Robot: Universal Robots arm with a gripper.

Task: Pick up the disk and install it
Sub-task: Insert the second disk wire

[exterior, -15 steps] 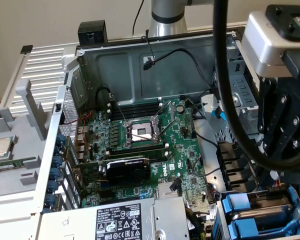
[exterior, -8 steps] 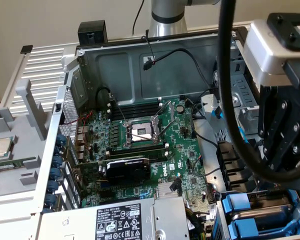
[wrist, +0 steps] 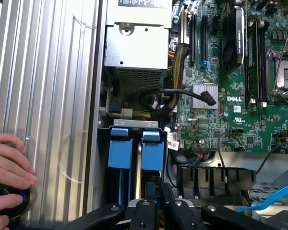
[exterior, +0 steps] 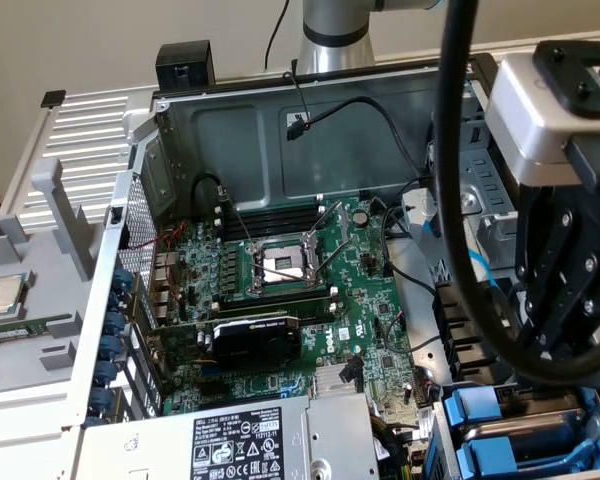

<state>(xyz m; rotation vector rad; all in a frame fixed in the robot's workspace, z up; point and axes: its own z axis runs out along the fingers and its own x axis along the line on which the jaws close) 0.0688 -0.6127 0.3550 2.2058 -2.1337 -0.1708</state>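
— Where's the pincer [exterior: 570, 300] from where you stand?

— At the exterior view's right, a black linkage under a grey wrist block, hanging over the drive corner of the open grey metal computer case [exterior: 280, 130]. A thick black cable [exterior: 460, 200] loops down in front of it. In the wrist view its black fingers [wrist: 144, 213] lie close together, just above the blue plastic carrier frames [wrist: 137, 148].

— Has it got hold of anything?

— I can't tell. The fingertips show close together at the wrist view's bottom edge, but whether they grip something is hidden.

— And the disk?

— I can't pick out the silver drive itself. What shows are two blue frames side by side in the bay, next to the green Dell motherboard [exterior: 300, 290], with the pincer right over them. Whether a drive sits in either frame, I can't say.

— What else is inside the case?

— An empty CPU socket with its metal latch [exterior: 280, 265] mid-board, a black expansion card [exterior: 255, 335] below it, and the grey power-supply box with a black-and-white label [exterior: 240, 445] at the near edge. A small square silver CPU chip [exterior: 2, 293] lies outside on the grey tray at the exterior view's left.

— Anyone nearby?

— A person's hand [wrist: 7, 167] rests on the ribbed silver worktop [wrist: 43, 72] beside the case, fingers on a dark round object with a blue glow [wrist: 12, 201].
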